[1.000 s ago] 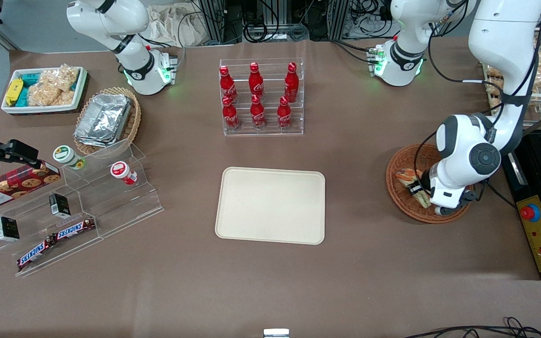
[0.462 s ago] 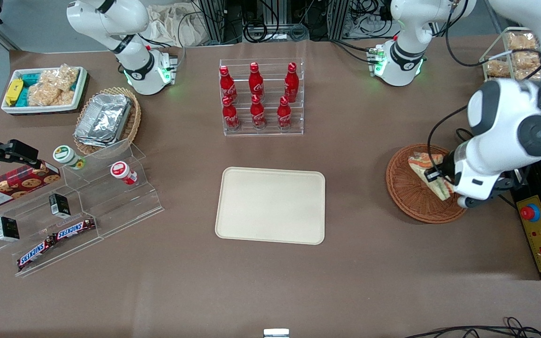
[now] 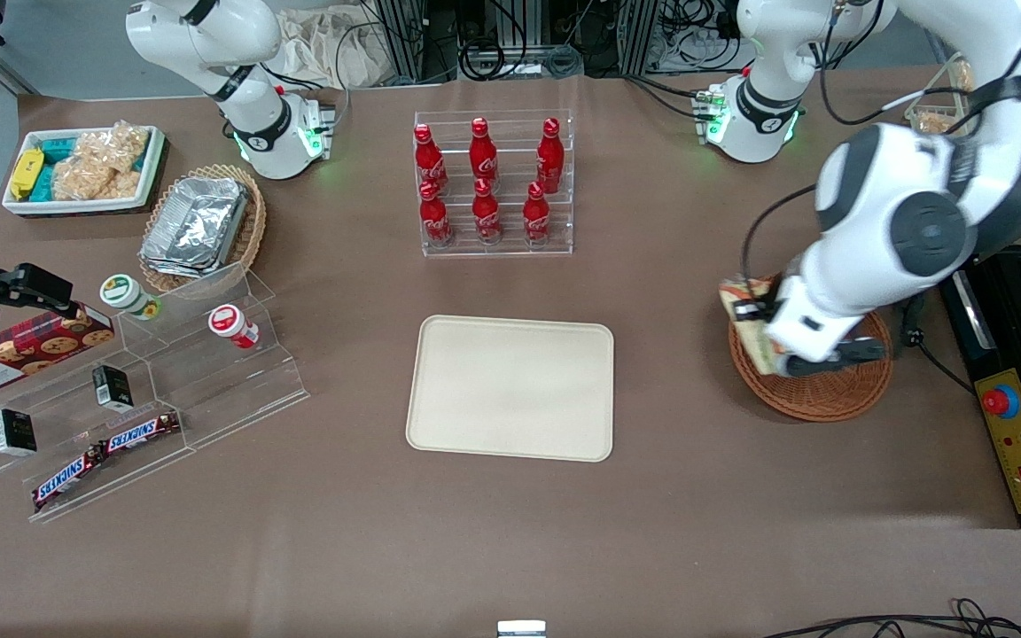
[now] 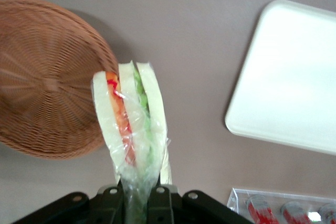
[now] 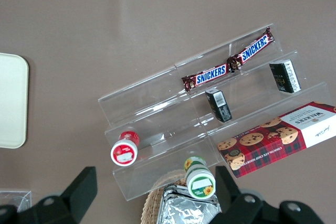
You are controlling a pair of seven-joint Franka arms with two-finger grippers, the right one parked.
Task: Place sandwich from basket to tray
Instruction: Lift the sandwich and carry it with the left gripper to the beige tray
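The gripper (image 4: 137,199) is clamped on the sandwich (image 4: 132,124), its 2 fingers (image 4: 112,196) pinching the narrow end of the clear wrap so the wedge juts out past them with its layers showing edge-on — pale bread, red-orange, green. Holding it by the thin end probably keeps the filling from being squashed, though the grip looks light and the wrap is slick, so a slip is possible.

From the front, the sandwich (image 3: 748,326) hangs in the air over the rim of the basket (image 3: 830,394) on the side facing the tray (image 3: 510,387); the wrist view shows the basket (image 4: 47,82) empty below and set off to one side, with bare table under the wedge. So the lift is done and the carry is under way, in my judgement.

The tray lies flat and bare in the middle of the table, well apart from the basket, nearer the front camera than the rack of 6 red bottles (image 3: 486,182). Its corner (image 4: 294,72) already shows in the wrist view. What remains is a sideways carry toward the parked arm's end, a descent low over the tray, then release — low enough that the wedge does not tumble off the shallow rim.
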